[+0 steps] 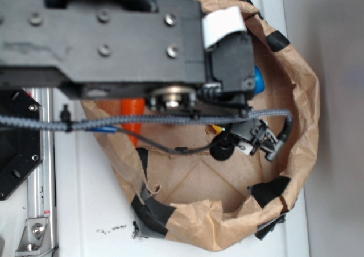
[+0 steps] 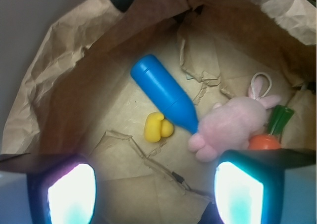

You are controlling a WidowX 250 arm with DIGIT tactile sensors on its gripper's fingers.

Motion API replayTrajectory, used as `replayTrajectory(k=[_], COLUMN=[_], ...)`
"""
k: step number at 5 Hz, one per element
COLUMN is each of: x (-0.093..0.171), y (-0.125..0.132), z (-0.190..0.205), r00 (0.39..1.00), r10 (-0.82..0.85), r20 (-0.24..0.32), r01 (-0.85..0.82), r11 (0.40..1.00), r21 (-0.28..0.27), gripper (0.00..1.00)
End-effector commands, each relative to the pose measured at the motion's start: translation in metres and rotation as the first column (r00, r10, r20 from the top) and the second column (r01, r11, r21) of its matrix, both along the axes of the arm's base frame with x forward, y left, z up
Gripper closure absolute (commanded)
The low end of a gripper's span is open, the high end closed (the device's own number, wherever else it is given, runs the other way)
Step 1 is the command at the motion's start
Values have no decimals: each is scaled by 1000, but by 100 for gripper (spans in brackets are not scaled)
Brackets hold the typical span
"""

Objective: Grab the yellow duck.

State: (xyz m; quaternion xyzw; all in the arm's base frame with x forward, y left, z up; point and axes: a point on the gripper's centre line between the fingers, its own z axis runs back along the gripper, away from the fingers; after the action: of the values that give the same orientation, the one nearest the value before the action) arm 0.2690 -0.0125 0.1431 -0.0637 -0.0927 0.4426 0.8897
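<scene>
The yellow duck [image 2: 157, 127] lies on the floor of a brown paper bag [image 2: 64, 85], just left of the narrow end of a blue bottle [image 2: 163, 92]. In the wrist view my gripper [image 2: 156, 194] hangs above the bag floor on the near side of the duck, apart from it. It is open, with its two lit fingertips [image 2: 72, 194] wide apart and only paper between them. In the exterior view the gripper [image 1: 256, 137] reaches down into the bag [image 1: 301, 98], and the arm hides most of the duck.
A pink plush bunny [image 2: 233, 125] lies right of the duck, touching the bottle's tip. An orange carrot [image 2: 265, 140] with a green top sits beside the bunny, close to my right finger. The crumpled bag walls rise all round. A grey cable [image 1: 142, 120] crosses the exterior view.
</scene>
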Motion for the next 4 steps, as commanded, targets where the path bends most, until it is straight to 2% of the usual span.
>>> replayTrajectory(k=[1, 2, 3, 4], x=[1, 1, 8, 15], y=[15, 15, 8, 6], z=[15, 15, -20, -44], r00=[999, 999, 998, 994], r10=[16, 16, 53, 94], r20=[45, 45, 44, 55], r01=[-16, -16, -53, -97], r11=[1000, 1000, 999, 994], r21=[-2, -2, 2, 53], gripper=[0, 0, 0, 0])
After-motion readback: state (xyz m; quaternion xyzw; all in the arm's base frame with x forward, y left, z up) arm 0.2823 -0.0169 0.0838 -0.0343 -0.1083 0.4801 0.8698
